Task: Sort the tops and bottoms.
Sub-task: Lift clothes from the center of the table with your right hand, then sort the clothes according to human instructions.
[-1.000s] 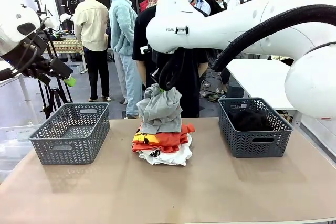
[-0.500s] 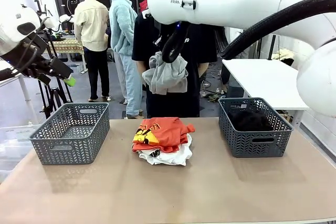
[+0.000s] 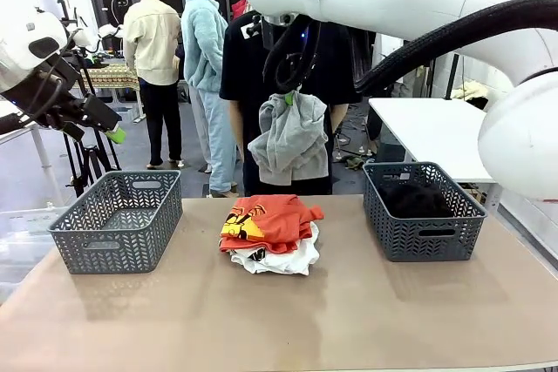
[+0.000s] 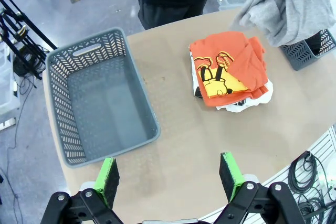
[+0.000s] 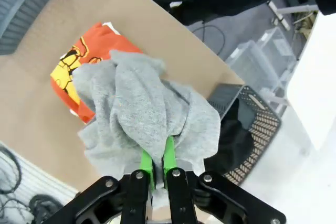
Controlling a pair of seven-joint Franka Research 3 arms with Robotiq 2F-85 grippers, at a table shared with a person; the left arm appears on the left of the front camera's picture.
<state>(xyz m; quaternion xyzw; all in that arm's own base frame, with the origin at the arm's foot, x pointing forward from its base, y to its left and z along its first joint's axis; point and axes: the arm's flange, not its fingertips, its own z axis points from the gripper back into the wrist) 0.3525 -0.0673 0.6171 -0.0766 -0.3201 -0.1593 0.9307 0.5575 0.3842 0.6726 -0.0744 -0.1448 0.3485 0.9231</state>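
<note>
A grey top (image 3: 290, 141) hangs in the air above the pile, with my right gripper (image 3: 287, 98) shut on its upper edge. In the right wrist view the green fingers (image 5: 146, 162) of the right gripper (image 5: 156, 161) pinch the grey top (image 5: 142, 108). On the table lies an orange-red top (image 3: 266, 218) over a white top (image 3: 281, 259). Black bottoms (image 3: 414, 198) fill the right basket (image 3: 423, 233). My left gripper (image 3: 98, 118) is held high at the far left, open; the left gripper (image 4: 169, 177) looks down on the empty left basket (image 4: 100, 98) and the orange-red top (image 4: 228, 69).
The empty left basket (image 3: 118, 219) stands at the table's left. A person in a black shirt (image 3: 253, 67) stands right behind the table's far edge. Bare tabletop (image 3: 279, 320) stretches in front of the pile and baskets.
My right gripper has lifted the grey top off the pile and carried it up, then a little to the right. The orange-red top now lies uncovered. The left arm has not moved.
</note>
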